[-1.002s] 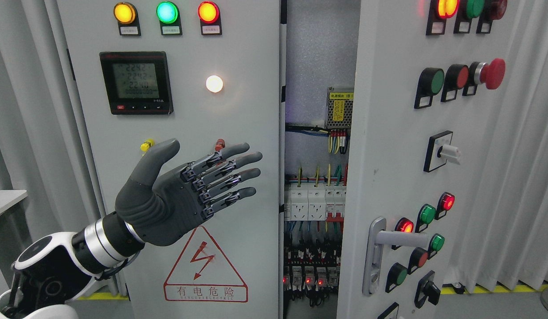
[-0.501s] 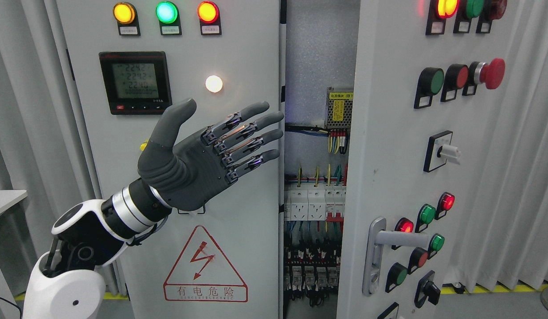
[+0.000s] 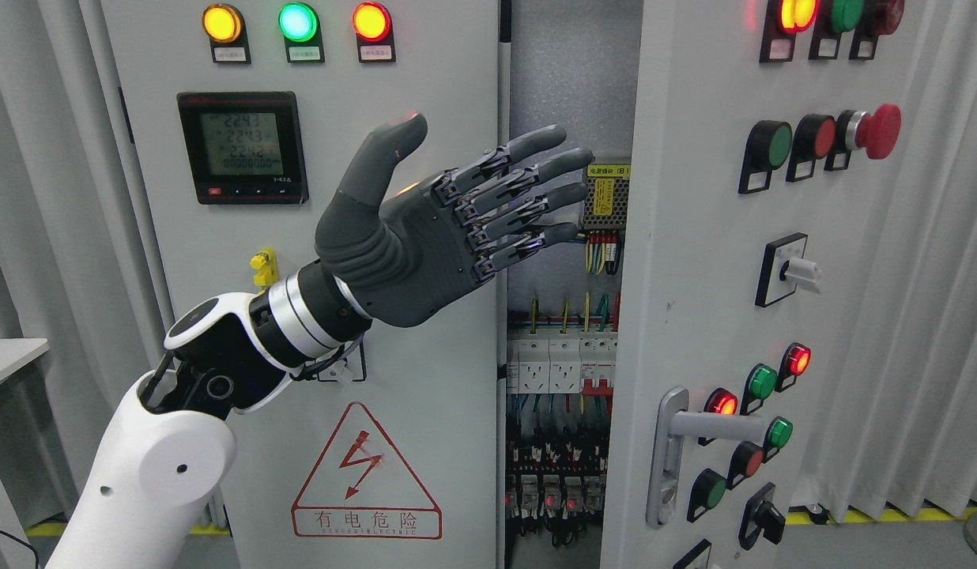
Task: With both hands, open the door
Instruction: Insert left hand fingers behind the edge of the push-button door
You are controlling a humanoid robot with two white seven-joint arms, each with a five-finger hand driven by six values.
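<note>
Progress: the right door (image 3: 694, 261) at the right of the frame stands partly swung out, leaving a tall gap in the middle of the frame through which the cabinet's inside shows; the left door (image 3: 425, 411) looks shut or nearly so. By my judgement the job is partway done, with the opening yet to be widened.

Left hand (image 3: 457, 213): raised at the middle of the frame, palm toward the camera, fingers (image 3: 536, 170) stretched wide and holding nothing; their tips reach over the gap, in front of the yellow-labelled box (image 3: 609, 194). Whether they touch any door edge I cannot tell.

Right hand: not in the picture.

What is left: a grip or push on a door edge or on the handle (image 3: 678, 450) at the lower right, then swinging the doors apart (both hands are called for, and only one shows).

Door material: painted sheet metal, pale grey, flat and smooth, with straight sharp edges.

Handle: dull silver metal, a lever on a tall rounded plate.

Hand: dark grey, rubbery-looking palm and thumb, with jointed metal links along the fingers.

Arm: glossy white shell, black elbow joint, ringed silver wrist.

Fittings: round domed lamps (image 3: 297, 22) in amber, green and red at the upper left; a black square meter (image 3: 242, 147) with a pale screen; a red mushroom-shaped button (image 3: 876, 130) at the upper right; a red triangle warning sticker (image 3: 366, 474) at the bottom.

Inside: white blocky breakers (image 3: 560, 363) and thin coloured wires.

Surroundings: pale pleated curtains (image 3: 923, 316) at both sides.
</note>
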